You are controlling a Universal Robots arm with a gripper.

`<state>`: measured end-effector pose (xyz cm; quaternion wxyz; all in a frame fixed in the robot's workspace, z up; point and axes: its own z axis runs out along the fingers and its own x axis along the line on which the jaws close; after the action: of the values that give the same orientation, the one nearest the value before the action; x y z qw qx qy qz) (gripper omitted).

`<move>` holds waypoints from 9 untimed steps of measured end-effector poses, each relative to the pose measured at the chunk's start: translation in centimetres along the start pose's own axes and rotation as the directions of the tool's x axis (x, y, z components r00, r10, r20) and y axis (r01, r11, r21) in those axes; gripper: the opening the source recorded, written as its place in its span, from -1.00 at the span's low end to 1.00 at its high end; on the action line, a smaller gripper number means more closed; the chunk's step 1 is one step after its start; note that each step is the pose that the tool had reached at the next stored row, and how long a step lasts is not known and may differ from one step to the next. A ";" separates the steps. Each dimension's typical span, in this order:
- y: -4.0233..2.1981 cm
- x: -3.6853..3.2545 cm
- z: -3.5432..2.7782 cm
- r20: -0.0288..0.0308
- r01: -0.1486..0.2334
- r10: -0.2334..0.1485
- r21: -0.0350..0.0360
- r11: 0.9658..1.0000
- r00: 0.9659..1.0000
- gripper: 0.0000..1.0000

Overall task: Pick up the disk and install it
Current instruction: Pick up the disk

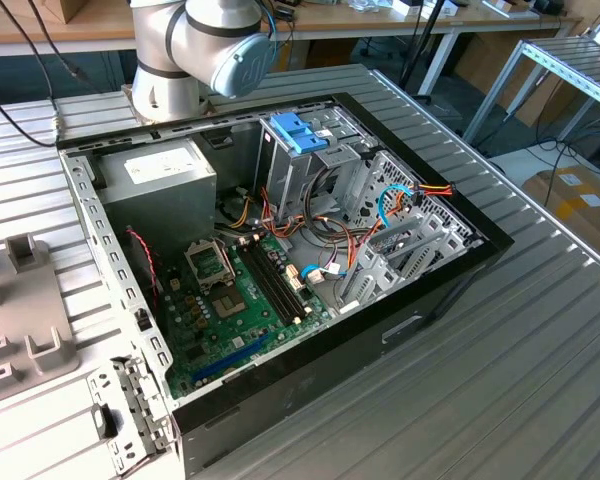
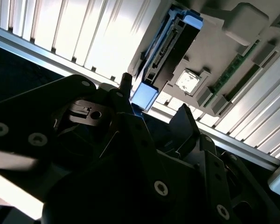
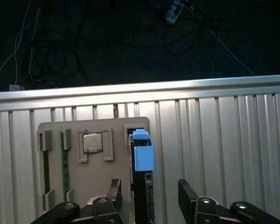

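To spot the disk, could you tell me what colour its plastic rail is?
Blue: the rail on the disk shows best in the first wrist view.

No legible txt, white sticker point(image 1: 156, 165) on grey box point(image 1: 170, 200), print too small

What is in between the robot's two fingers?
The disk is, standing on its edge in the grey tray. The first wrist view shows a gap between it and each of the open fingers.
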<state>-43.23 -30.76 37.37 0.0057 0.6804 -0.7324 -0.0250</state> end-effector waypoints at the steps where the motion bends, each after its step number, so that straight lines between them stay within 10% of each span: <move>1: -0.01 0.10 0.02 0.000 0.000 0.000 0.000 1.000 1.000 0.20; 9: -0.10 1.11 0.26 0.000 0.000 0.000 0.000 1.000 1.000 0.20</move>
<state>-43.23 -31.87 37.08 0.0057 0.6804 -0.7324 -0.0251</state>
